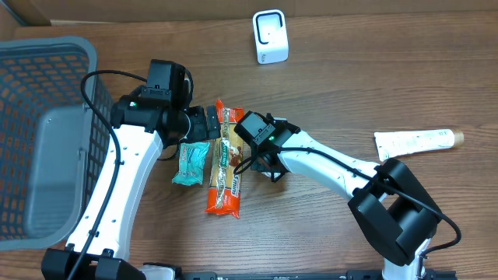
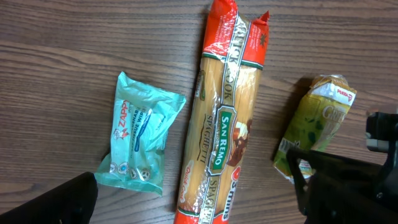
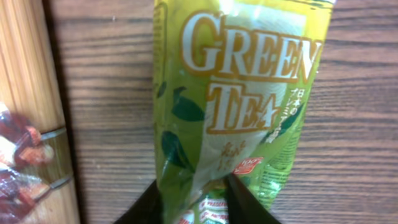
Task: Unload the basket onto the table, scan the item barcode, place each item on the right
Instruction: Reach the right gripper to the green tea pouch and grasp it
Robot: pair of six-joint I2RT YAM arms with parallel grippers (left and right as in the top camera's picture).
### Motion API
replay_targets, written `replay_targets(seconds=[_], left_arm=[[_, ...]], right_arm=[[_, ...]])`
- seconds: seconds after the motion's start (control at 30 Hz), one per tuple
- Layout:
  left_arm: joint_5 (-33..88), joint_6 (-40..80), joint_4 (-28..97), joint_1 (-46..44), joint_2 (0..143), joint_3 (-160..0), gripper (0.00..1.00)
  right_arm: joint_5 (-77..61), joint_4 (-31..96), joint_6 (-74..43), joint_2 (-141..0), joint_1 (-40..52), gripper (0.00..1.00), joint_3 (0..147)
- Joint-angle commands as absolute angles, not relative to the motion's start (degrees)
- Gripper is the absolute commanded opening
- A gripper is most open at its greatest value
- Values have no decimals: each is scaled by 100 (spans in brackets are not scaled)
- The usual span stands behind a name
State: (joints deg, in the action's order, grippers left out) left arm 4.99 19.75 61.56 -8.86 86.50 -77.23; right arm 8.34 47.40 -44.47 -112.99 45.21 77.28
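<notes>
Overhead view: basket [image 1: 87, 54] at left. Spaghetti [image 1: 226, 167] lies mid-worktop [image 1: 350, 85], with the tea pouch [image 3: 236, 106] just beside it. Scanner [image 1: 270, 36] stands well apart. Right tool [image 3: 193, 190] pinches the pouch's end; left tool [image 1: 204, 124] gapes wide, empty. Judgement: grasp made; lift and scan outstanding.

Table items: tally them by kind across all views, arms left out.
Spaghetti packet: 1
Green tea pouch: 1
Wipes pack: 1
Tube: 1
Scanner: 1
Basket: 1
Total: 6
</notes>
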Motion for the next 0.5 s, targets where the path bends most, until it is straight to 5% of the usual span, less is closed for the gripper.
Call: replay_targets(seconds=[0.0, 0.07, 0.47], left_arm=[[558, 1929, 6147, -843, 8689, -7752, 100], [558, 1929, 6147, -843, 8689, -7752, 99], [558, 1929, 6147, -843, 8689, -7752, 99]], right_arm=[[1026, 4797, -4292, -11520, 4462, 18, 7614], [1002, 4801, -4165, -11520, 4462, 4, 7620], [-762, 5070, -2823, -10527, 3760, 4, 7990]])
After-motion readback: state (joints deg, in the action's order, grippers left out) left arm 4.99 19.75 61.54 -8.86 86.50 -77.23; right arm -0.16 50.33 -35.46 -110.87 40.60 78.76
